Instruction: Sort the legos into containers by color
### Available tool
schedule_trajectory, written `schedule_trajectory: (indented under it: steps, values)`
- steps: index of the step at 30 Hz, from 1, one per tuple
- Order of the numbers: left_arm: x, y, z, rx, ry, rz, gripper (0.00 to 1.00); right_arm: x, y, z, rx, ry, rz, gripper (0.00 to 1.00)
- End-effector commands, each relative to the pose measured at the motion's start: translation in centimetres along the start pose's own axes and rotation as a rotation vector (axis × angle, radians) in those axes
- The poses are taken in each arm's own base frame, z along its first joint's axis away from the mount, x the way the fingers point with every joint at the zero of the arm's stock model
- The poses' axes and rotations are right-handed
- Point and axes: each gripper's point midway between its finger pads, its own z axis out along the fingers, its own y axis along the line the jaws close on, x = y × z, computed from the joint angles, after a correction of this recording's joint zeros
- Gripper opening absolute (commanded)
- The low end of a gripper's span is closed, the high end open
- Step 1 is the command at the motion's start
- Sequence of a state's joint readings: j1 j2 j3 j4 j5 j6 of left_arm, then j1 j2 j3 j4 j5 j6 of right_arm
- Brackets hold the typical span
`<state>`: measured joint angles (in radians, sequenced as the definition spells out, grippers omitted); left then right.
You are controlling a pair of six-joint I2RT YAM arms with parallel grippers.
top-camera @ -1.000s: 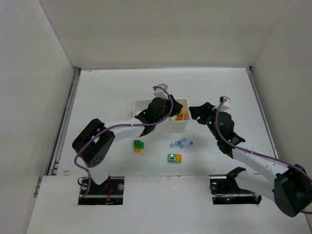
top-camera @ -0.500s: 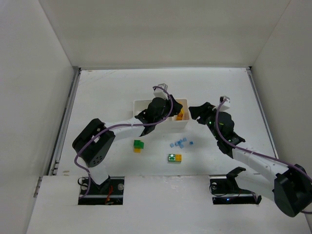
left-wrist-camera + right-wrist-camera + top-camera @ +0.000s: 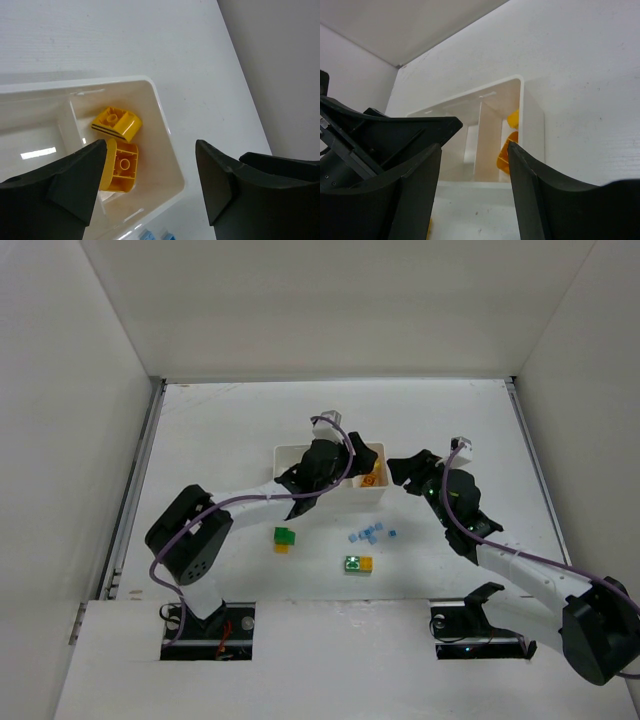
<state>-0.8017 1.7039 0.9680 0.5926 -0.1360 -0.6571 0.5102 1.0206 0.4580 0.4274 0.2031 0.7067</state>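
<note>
The white three-compartment tray lies mid-table. My left gripper hovers open and empty over its right compartment. In the left wrist view the gripper is above two yellow bricks there, one domed side up and one hollow side up. My right gripper is open and empty just right of the tray. In its wrist view it faces the tray wall, with a yellow brick showing inside. On the table lie a green-on-yellow pair, a green and yellow pair and several tiny blue bricks.
The two grippers stand close together at the tray's right end; the left gripper's black body fills the left of the right wrist view. White walls enclose the table on three sides. Blue bricks lie just beyond the tray's near rim.
The left wrist has shifted very slightly over the tray, and the yellow bricks in the right compartment look a little lower. The right arm has not moved.
</note>
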Motion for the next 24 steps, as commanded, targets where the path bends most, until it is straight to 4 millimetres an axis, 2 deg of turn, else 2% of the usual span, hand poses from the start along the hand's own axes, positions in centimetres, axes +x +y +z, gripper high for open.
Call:
schedule_trajectory:
  steps: [1,6,10,15,21,24]
  values:
    - [-4.5,-1.7,-1.9,0.031,-0.116,0.015,0.7,-1.3,0.7,0.0,-0.02,-0.047,0.005,0.62]
    - [-7.3,-2.1,-4.8,0.024,-0.194,0.047,0.72,-1.2,1.0,0.1,-0.027,-0.042,-0.005,0.61]
    - [-8.9,-1.3,-7.4,-0.007,-0.241,0.054,0.72,-0.9,1.3,0.2,-0.03,-0.032,-0.01,0.58]
    - [-9.8,1.5,-10.4,-0.081,-0.274,0.049,0.73,-0.5,2.1,0.1,-0.047,-0.024,-0.023,0.55]
    - [-9.7,5.8,-13.6,-0.201,-0.279,0.035,0.73,0.4,3.0,0.3,-0.063,-0.001,-0.043,0.54]
    - [-9.4,7.3,-15.0,-0.241,-0.273,0.034,0.73,0.9,3.8,0.4,-0.078,0.014,-0.063,0.52]
